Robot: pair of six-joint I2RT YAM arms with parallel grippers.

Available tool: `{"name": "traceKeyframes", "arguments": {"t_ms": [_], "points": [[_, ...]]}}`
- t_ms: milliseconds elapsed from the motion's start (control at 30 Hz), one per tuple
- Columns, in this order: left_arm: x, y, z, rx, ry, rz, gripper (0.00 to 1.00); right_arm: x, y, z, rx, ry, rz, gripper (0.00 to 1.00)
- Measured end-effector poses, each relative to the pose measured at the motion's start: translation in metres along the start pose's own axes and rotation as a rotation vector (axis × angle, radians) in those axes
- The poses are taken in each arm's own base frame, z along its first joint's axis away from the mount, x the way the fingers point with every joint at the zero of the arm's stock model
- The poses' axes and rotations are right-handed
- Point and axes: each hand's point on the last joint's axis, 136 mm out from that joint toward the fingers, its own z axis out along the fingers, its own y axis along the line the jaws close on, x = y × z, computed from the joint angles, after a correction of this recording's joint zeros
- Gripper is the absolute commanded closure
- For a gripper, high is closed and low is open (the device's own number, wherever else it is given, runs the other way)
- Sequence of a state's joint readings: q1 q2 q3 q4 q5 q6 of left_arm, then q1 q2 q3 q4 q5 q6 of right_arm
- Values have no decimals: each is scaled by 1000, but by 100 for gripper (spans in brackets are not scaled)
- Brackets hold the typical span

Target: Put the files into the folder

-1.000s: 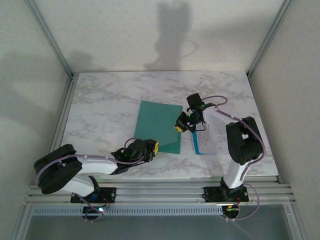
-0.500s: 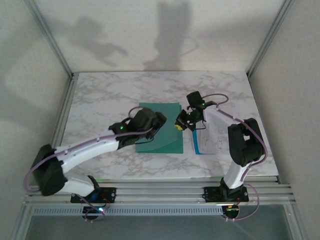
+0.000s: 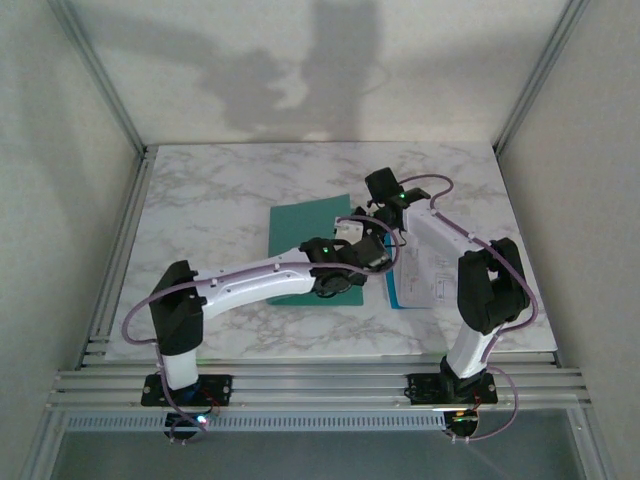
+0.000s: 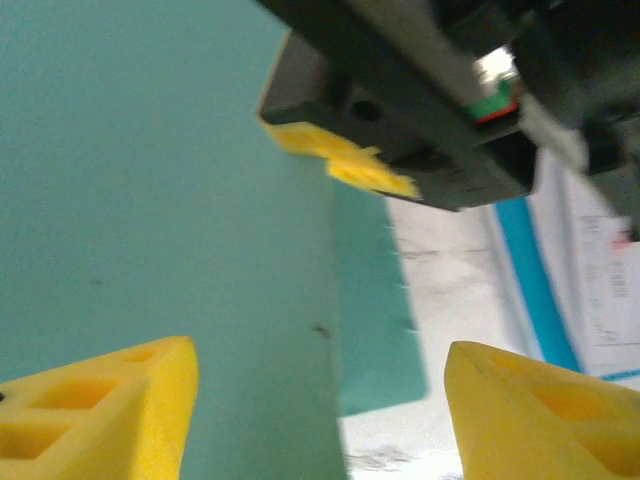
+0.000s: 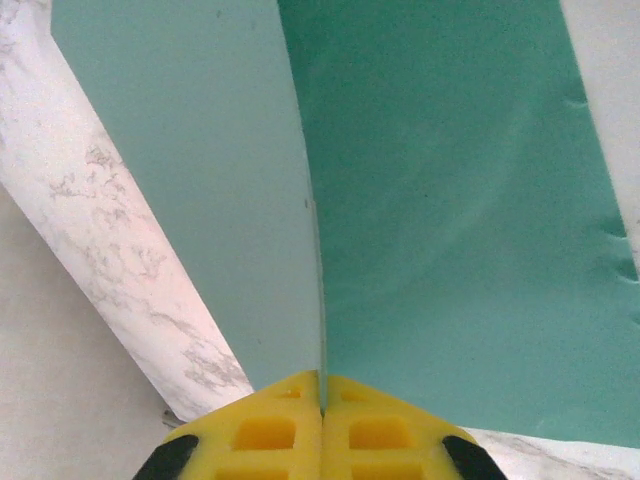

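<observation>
The teal folder [image 3: 295,232] lies mid-table with its top cover [image 5: 200,150] lifted off the bottom leaf [image 5: 450,200]. My right gripper [image 5: 322,385] is shut on the cover's free edge and holds it up at the folder's right side [image 3: 368,222]. The left gripper [image 3: 345,272] hovers over the folder's near right corner, open, with nothing between its yellow fingertips [image 4: 100,410]. In the left wrist view the raised cover [image 4: 150,200] is on the left and the right gripper's pads [image 4: 340,160] pinch its edge. The files [image 3: 430,268], white sheets with a blue strip [image 4: 530,270], lie flat to the folder's right.
The marble table [image 3: 210,210] has metal frame posts along its left [image 3: 125,250] and right [image 3: 520,110] edges. The left arm [image 3: 250,280] stretches low across the folder's front. The right arm's elbow [image 3: 485,285] stands over the files' near right corner.
The left arm moved a short way over the folder to its right side, and its jaws opened. The right gripper kept its hold and shifted slightly back.
</observation>
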State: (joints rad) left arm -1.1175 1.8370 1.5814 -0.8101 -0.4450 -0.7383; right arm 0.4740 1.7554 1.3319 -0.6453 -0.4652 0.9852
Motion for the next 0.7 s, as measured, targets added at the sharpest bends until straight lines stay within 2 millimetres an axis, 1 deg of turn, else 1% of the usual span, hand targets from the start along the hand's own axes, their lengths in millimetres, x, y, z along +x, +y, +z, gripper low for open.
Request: {"name": "traceKeyframes", "arguments": {"t_ms": [67,133,200,233,267,367,467,500,533,600,633,700], "points": [[2,4,-1,-48,-19,47,34,1,0,0,3,2,4,100],[6,3,0,-80,-34,91,35,1,1,-1,2,2,6,100],[11,4,4,-112,-39,128,39,1,2,-2,0,2,5,100],[15,3,7,-127,-39,147,42,1,3,-2,-1,1,4,100],[17,3,11,-140,-38,159,47,1,3,-2,-1,1,4,100],[23,7,21,-188,-39,190,64,1,3,-2,-1,1,4,100],[21,13,24,-225,-52,198,88,1,3,-2,0,1,4,100],[19,15,24,-233,-57,197,98,1,2,-2,1,2,5,94],[18,17,24,-240,-60,201,100,1,2,-2,1,3,7,80],[17,17,24,-243,-67,212,100,2,5,-3,-7,6,5,48],[16,16,23,-241,-75,208,100,2,5,-3,-6,6,5,37],[15,19,21,-235,-84,197,100,0,7,-7,-12,-3,-1,26]]}}
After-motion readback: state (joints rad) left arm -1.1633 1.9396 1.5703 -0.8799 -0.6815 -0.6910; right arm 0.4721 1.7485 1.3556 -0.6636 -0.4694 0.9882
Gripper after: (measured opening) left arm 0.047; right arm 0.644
